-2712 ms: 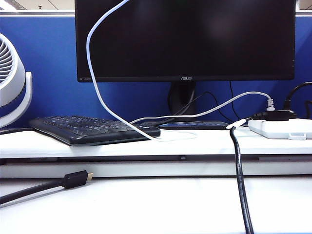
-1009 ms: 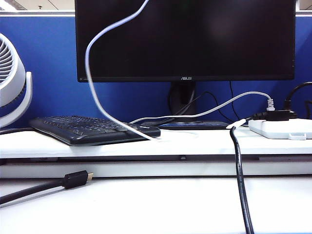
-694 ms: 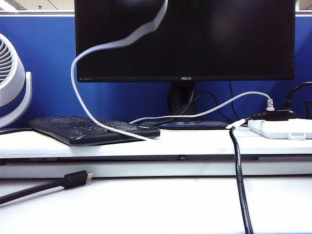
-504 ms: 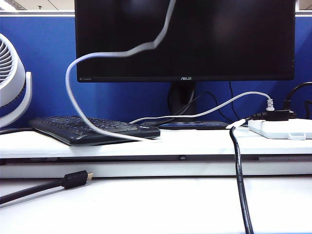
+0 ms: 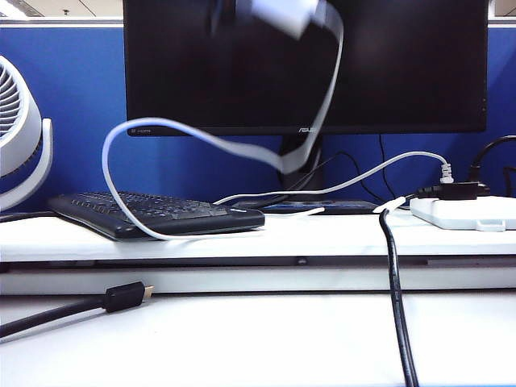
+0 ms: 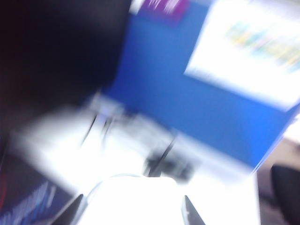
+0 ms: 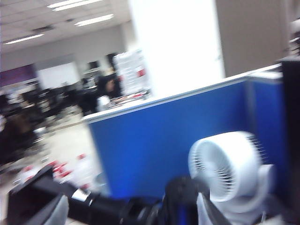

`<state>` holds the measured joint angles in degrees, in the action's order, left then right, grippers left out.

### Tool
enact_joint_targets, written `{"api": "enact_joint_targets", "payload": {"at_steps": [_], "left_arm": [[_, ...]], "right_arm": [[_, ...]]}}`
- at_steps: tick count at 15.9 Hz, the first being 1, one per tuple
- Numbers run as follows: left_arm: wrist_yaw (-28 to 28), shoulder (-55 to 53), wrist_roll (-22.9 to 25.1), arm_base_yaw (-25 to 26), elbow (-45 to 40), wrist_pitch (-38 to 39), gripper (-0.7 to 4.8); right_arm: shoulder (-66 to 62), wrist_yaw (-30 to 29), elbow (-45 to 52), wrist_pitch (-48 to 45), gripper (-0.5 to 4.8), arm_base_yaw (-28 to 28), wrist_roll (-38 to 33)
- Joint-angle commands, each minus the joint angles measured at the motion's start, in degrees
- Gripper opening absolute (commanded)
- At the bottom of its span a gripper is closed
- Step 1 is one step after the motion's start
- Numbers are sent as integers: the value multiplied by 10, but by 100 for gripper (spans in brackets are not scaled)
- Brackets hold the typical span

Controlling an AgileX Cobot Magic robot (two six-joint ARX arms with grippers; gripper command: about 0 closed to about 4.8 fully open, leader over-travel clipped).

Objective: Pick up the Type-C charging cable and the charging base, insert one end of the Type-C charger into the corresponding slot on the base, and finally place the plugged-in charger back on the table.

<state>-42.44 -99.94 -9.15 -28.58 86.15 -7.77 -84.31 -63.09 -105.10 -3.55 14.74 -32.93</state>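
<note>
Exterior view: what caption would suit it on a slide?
White Type-C charging cable loops, blurred, from a charging base aloft before the monitor, trailing over the keyboard; no gripper visible.

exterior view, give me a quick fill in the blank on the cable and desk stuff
1. The white cable hangs from a blurred white block at the top, in front of the ___.
2. The cable's low loop drapes over the black ___.
3. The black plug with the gold tip lies on the ___ level of the table.
4. At the left edge stands a white ___.

Missing words: monitor; keyboard; lower; fan
</note>
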Motion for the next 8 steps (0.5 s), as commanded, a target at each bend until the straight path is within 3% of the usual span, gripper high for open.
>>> {"api": "enact_joint_targets", "payload": {"at_steps": [1,8], "left_arm": [[2,-43,25,-10,2,35,17],[17,-146,32,-34,2,32,17]], "right_arm": [[7,28,-2,-5,359,-7,4],[9,30,-2,-5,359,-12,4]]}}
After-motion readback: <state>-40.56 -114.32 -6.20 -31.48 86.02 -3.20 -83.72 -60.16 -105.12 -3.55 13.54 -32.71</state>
